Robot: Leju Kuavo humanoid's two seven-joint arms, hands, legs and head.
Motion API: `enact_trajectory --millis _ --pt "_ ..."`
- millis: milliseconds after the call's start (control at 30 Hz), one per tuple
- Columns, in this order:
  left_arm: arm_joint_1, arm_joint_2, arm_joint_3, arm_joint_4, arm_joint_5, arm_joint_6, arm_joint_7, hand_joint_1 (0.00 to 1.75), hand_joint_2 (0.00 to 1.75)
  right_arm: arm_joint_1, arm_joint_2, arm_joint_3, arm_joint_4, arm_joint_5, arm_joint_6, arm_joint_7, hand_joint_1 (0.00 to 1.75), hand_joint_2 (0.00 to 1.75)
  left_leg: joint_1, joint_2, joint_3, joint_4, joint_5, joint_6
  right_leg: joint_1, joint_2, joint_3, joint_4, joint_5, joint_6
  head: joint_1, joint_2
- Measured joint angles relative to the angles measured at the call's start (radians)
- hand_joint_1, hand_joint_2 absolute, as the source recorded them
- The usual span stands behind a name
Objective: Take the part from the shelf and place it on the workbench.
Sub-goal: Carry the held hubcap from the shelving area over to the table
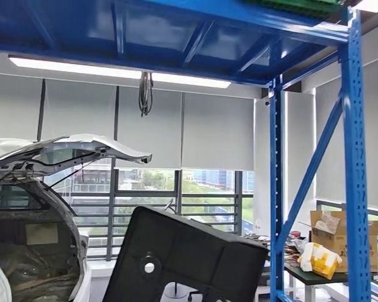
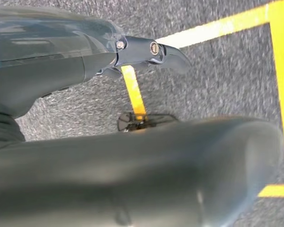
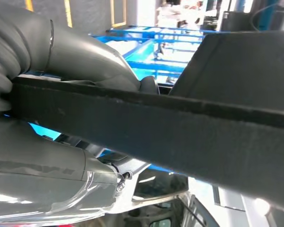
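We hold the black panel (image 1: 187,258) clamped edgewise in our right hand (image 3: 62,118), tilted at lower centre, the table (image 1: 320,272) at lower right; left hand's (image 2: 97,61) state unclear.

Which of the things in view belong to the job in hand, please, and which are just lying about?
Belonging to the job:
black panel part, tilted, carried
right hand, gripping the panel's edge
blue shelf rack

Lying about:
white car with open boot
cardboard box on a table
yellow-white bag beside it
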Motion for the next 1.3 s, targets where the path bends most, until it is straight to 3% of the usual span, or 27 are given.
enact_trajectory --millis 67,133,167,233,267,300,333,400,467,500,533,600,633,667,700,733,800,867,900,933,1000,1067,1133,1167,1233,1267,1300 --pt "0.001 0.005 -0.003 0.0 -0.009 -0.002 -0.003 0.0 1.75 0.001 -0.003 0.0 0.0 0.012 0.001 -0.002 1.75 1.75 0.001 -0.004 -0.025 0.075 -0.085 -0.007 -0.005 -0.007 -0.021 -0.007 0.026 -0.006 0.0 0.0" --pt "-0.001 0.01 -0.006 0.0 -0.015 -0.006 -0.007 0.0 1.75 0.002 -0.007 0.001 0.002 0.023 0.001 -0.003 1.75 1.75 0.006 -0.004 -0.048 0.195 -0.156 -0.017 -0.006 -0.012 -0.052 0.003 0.043 -0.006 0.0 0.0" --pt "-0.002 0.012 -0.008 0.0 -0.018 -0.007 -0.008 0.0 1.75 0.004 -0.01 0.001 0.002 0.029 0.001 -0.005 1.75 1.75 0.009 -0.004 -0.049 0.237 -0.161 -0.023 -0.007 -0.015 -0.069 0.011 0.05 -0.003 0.0 0.0" --pt "-0.004 0.013 -0.012 0.0 -0.024 -0.009 -0.01 0.0 1.75 0.009 -0.015 0.001 0.003 0.038 -0.002 -0.011 1.75 1.75 0.019 -0.003 -0.012 0.233 -0.116 -0.037 -0.013 -0.019 -0.106 0.033 0.061 0.006 0.0 0.0" --pt "-0.004 0.014 -0.014 0.0 -0.028 -0.009 -0.011 0.0 1.75 0.012 -0.016 0.001 0.003 0.041 -0.003 -0.014 1.75 1.75 0.026 -0.003 0.027 0.187 -0.093 -0.045 -0.016 -0.019 -0.126 0.048 0.065 0.012 0.0 0.0" --pt "-0.005 0.012 -0.015 0.0 -0.03 -0.009 -0.012 0.0 1.75 0.014 -0.016 0.001 0.002 0.042 -0.004 -0.016 1.75 1.75 0.03 -0.004 0.07 0.127 -0.087 -0.053 -0.018 -0.019 -0.147 0.065 0.068 0.017 0.0 0.0" --pt "-0.007 0.012 -0.016 0.0 -0.033 -0.009 -0.013 0.0 1.75 0.016 -0.016 0.0 0.001 0.043 -0.005 -0.017 1.75 1.75 0.033 -0.005 0.106 0.074 -0.094 -0.053 -0.018 -0.018 -0.165 0.082 0.071 0.023 0.0 0.0" --pt "-0.012 0.011 -0.017 0.0 -0.035 -0.009 -0.015 0.0 1.75 0.019 -0.016 -0.001 -0.002 0.043 -0.006 -0.019 1.75 1.75 0.029 -0.009 0.132 0.019 -0.12 -0.038 -0.017 -0.017 -0.189 0.103 0.081 0.035 0.0 0.0" --pt "-0.012 0.011 -0.017 0.0 -0.036 -0.009 -0.015 0.0 1.75 0.023 -0.017 -0.002 -0.003 0.044 -0.007 -0.02 1.75 1.75 0.025 -0.008 0.121 0.017 -0.113 -0.012 -0.022 -0.014 -0.2 0.108 0.088 0.046 0.0 0.0" --pt "-0.013 0.011 -0.017 0.0 -0.036 -0.009 -0.015 0.0 1.75 0.026 -0.018 -0.004 -0.004 0.044 -0.007 -0.02 1.75 1.75 0.023 -0.006 0.112 0.017 -0.103 -0.001 -0.025 -0.012 -0.205 0.118 0.07 0.05 0.0 0.0" --pt "-0.014 0.012 -0.017 0.0 -0.036 -0.008 -0.015 0.0 1.75 0.028 -0.02 -0.006 -0.005 0.044 -0.007 -0.021 1.75 1.75 0.022 -0.003 0.101 0.016 -0.092 0.01 -0.027 -0.009 -0.213 0.144 0.035 0.054 -0.001 0.0" --pt "-0.017 0.013 -0.017 0.0 -0.038 -0.007 -0.015 0.0 1.75 0.031 -0.022 -0.011 -0.009 0.044 -0.007 -0.021 1.75 1.75 0.018 -0.002 0.076 0.015 -0.07 0.024 -0.029 -0.006 -0.234 0.248 -0.067 0.058 -0.001 0.0" --pt "-0.017 0.014 -0.017 0.0 -0.039 -0.006 -0.015 0.0 1.75 0.032 -0.023 -0.013 -0.01 0.044 -0.007 -0.021 1.75 1.75 0.014 -0.002 0.062 0.016 -0.059 0.027 -0.029 -0.006 -0.243 0.31 -0.104 0.058 -0.001 0.0" --pt "-0.017 0.015 -0.017 0.0 -0.041 -0.006 -0.015 0.0 1.75 0.034 -0.024 -0.015 -0.011 0.044 -0.007 -0.022 1.75 1.75 0.01 -0.001 0.049 0.016 -0.047 0.029 -0.029 -0.005 -0.243 0.357 -0.118 0.057 -0.001 0.0" --pt "-0.017 0.015 -0.017 0.0 -0.042 -0.006 -0.015 0.0 1.75 0.036 -0.025 -0.016 -0.011 0.045 -0.007 -0.022 1.75 1.75 0.007 -0.001 0.034 0.016 -0.036 0.03 -0.028 -0.004 -0.231 0.378 -0.111 0.054 -0.001 0.0" --pt "-0.017 0.016 -0.017 0.0 -0.043 -0.006 -0.015 0.0 1.75 0.037 -0.025 -0.017 -0.012 0.045 -0.007 -0.022 1.75 1.75 0.004 -0.001 0.02 0.016 -0.025 0.03 -0.026 -0.003 -0.204 0.365 -0.088 0.05 -0.001 0.0" --pt "-0.017 0.015 -0.017 0.0 -0.043 -0.006 -0.015 0.0 1.75 0.037 -0.025 -0.018 -0.016 0.046 -0.006 -0.023 1.75 1.75 0.001 -0.002 -0.004 0.016 -0.003 0.029 -0.016 0.001 -0.102 0.246 -0.05 0.033 -0.001 0.0" --pt "-0.017 0.015 -0.017 0.0 -0.044 -0.006 -0.015 0.0 1.75 0.033 -0.023 -0.019 -0.023 0.047 -0.004 -0.024 1.75 1.75 0.001 -0.003 -0.019 0.015 0.019 0.021 -0.003 0.004 0.007 0.09 -0.058 0.017 -0.001 0.0" --pt "-0.016 0.015 -0.017 0.0 -0.045 -0.006 -0.015 0.0 1.75 0.031 -0.022 -0.019 -0.026 0.048 -0.003 -0.025 1.75 1.75 0.002 -0.003 -0.022 0.012 0.031 0.017 0.001 0.006 0.035 0.044 -0.065 0.012 -0.001 0.0" --pt "-0.016 0.015 -0.017 0.0 -0.045 -0.006 -0.016 0.0 1.75 0.031 -0.022 -0.019 -0.028 0.049 -0.002 -0.025 1.75 1.75 0.003 -0.002 -0.025 0.006 0.045 0.012 0.004 0.006 0.043 0.019 -0.064 0.008 -0.001 0.0" --pt "-0.015 0.016 -0.017 0.0 -0.048 -0.006 -0.017 0.0 1.75 0.034 -0.022 -0.02 -0.028 0.05 -0.001 -0.026 1.75 1.75 0.005 -0.003 -0.033 -0.001 0.045 0.004 0.001 0.003 0.029 0.005 -0.037 0.001 -0.001 0.001" --pt "-0.014 0.017 -0.017 0.0 -0.051 -0.007 -0.02 0.0 1.75 0.035 -0.02 -0.02 -0.029 0.05 0.001 -0.027 1.75 1.75 0.005 -0.005 -0.051 0.048 -0.027 -0.001 -0.004 -0.002 0.006 -0.004 -0.008 -0.01 -0.001 0.0" --pt "-0.013 0.017 -0.017 0.0 -0.052 -0.008 -0.022 0.0 1.75 0.038 -0.019 -0.021 -0.031 0.051 0.005 -0.027 1.75 1.75 0.006 -0.006 -0.072 0.161 -0.112 -0.009 -0.003 -0.005 -0.023 0.001 0.012 -0.014 -0.001 0.0" --pt "-0.013 0.018 -0.017 0.0 -0.052 -0.007 -0.021 0.0 1.75 0.04 -0.018 -0.021 -0.031 0.052 0.008 -0.027 1.75 1.75 0.008 -0.006 -0.078 0.217 -0.125 -0.013 -0.003 -0.008 -0.037 0.005 0.022 -0.014 -0.001 0.0" --pt "-0.013 0.018 -0.016 0.0 -0.053 -0.005 -0.02 0.0 1.75 0.044 -0.019 -0.021 -0.031 0.056 0.015 -0.027 1.75 1.75 0.013 -0.005 -0.061 0.258 -0.085 -0.023 -0.005 -0.01 -0.071 0.017 0.038 -0.009 -0.001 0.0" --pt "-0.013 0.019 -0.015 0.0 -0.053 -0.004 -0.019 0.0 1.75 0.044 -0.019 -0.021 -0.031 0.059 0.018 -0.027 1.75 1.75 0.018 -0.005 -0.03 0.229 -0.057 -0.028 -0.008 -0.011 -0.088 0.027 0.044 -0.006 -0.001 0.0" --pt "-0.014 0.02 -0.015 0.0 -0.053 -0.003 -0.018 0.0 1.75 0.043 -0.019 -0.02 -0.03 0.062 0.021 -0.028 1.75 1.75 0.022 -0.005 0.013 0.174 -0.046 -0.034 -0.009 -0.011 -0.106 0.039 0.048 -0.001 -0.001 0.0"
